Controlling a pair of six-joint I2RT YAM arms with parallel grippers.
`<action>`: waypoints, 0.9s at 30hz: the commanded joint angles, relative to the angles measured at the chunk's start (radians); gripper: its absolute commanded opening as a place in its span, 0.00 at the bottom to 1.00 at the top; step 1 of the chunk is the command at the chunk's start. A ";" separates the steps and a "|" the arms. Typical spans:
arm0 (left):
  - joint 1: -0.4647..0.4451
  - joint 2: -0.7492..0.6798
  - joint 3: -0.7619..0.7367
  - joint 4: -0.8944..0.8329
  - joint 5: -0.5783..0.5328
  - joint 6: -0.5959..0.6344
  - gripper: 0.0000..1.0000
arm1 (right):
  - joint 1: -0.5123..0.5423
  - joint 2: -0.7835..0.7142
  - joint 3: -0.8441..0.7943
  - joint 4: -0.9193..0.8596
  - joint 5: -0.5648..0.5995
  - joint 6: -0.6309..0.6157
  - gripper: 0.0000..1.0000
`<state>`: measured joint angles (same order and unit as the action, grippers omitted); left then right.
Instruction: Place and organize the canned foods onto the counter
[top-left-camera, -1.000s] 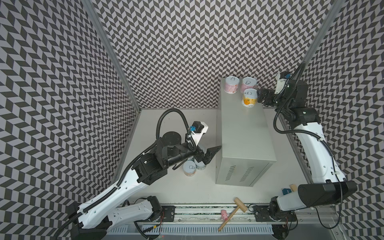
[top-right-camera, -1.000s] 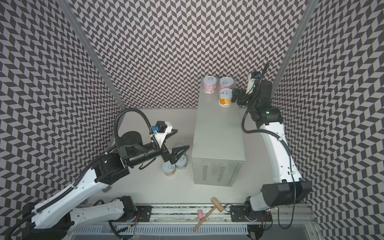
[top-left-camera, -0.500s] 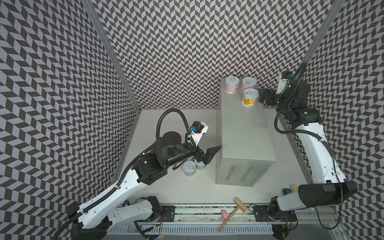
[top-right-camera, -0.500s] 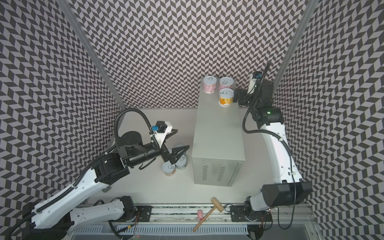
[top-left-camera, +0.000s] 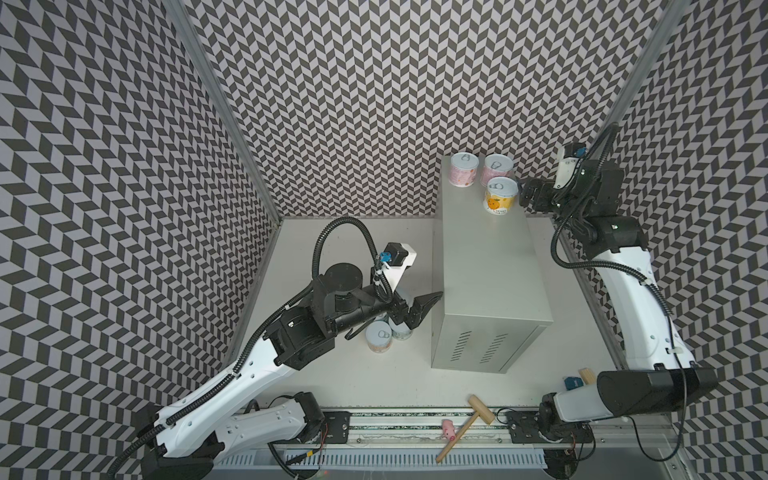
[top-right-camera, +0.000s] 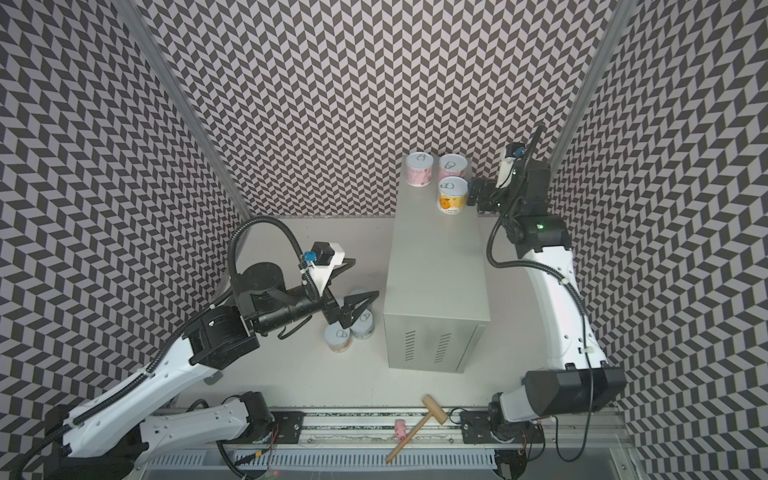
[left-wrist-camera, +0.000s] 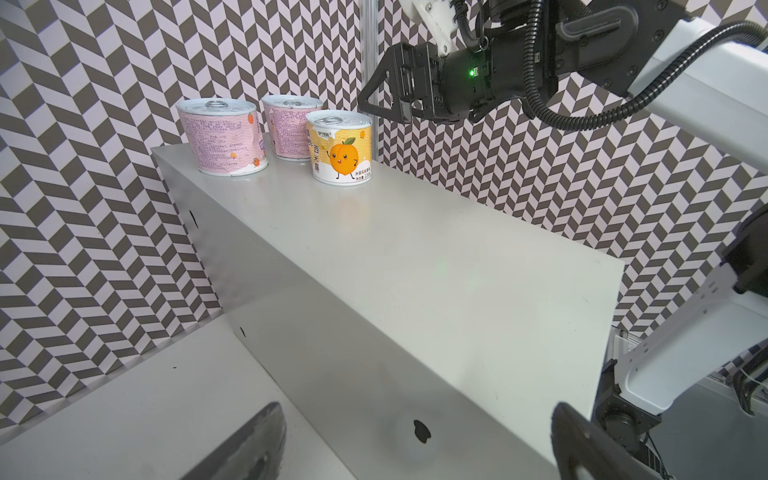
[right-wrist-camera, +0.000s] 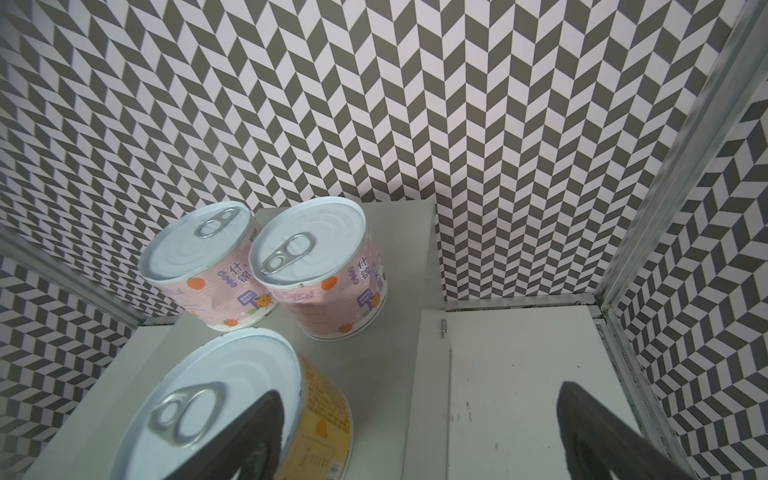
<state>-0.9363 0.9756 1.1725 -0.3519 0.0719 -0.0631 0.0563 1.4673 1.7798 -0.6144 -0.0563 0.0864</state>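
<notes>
The counter (top-left-camera: 486, 270) (top-right-camera: 436, 270) is a tall light-grey box with vent slits. At its far end stand two pink cans (top-left-camera: 463, 169) (top-left-camera: 496, 168) and an orange-yellow can (top-left-camera: 501, 195) (left-wrist-camera: 340, 147) (right-wrist-camera: 224, 407). My right gripper (top-left-camera: 525, 197) (right-wrist-camera: 419, 436) hovers open just right of the orange can, with nothing between its fingers. My left gripper (top-left-camera: 415, 307) (top-right-camera: 353, 307) (left-wrist-camera: 415, 449) is open and empty, raised left of the counter above two cans (top-left-camera: 379, 336) (top-left-camera: 401, 330) on the white floor. Part of another lid shows behind its fingers.
A wooden mallet (top-left-camera: 465, 419) and a small pink thing (top-left-camera: 448, 428) lie on the front rail. Chevron-patterned walls close in on three sides. The right arm stands between the counter and the right wall. A small blue piece (top-left-camera: 572, 382) sits by its base.
The right wrist has edged very slightly to the right beside the orange can. The left arm and all cans have stayed put.
</notes>
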 joint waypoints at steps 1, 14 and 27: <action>-0.007 -0.011 -0.010 0.025 -0.005 0.011 1.00 | -0.005 -0.028 0.024 0.019 -0.064 0.001 0.99; -0.006 -0.030 -0.027 0.029 -0.009 0.016 1.00 | -0.004 -0.012 0.035 -0.051 -0.031 0.002 0.99; -0.006 -0.033 -0.028 0.033 -0.009 0.013 1.00 | -0.007 -0.004 0.035 -0.078 0.034 -0.021 0.99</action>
<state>-0.9363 0.9588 1.1519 -0.3435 0.0715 -0.0605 0.0555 1.4666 1.7981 -0.6788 -0.0502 0.0864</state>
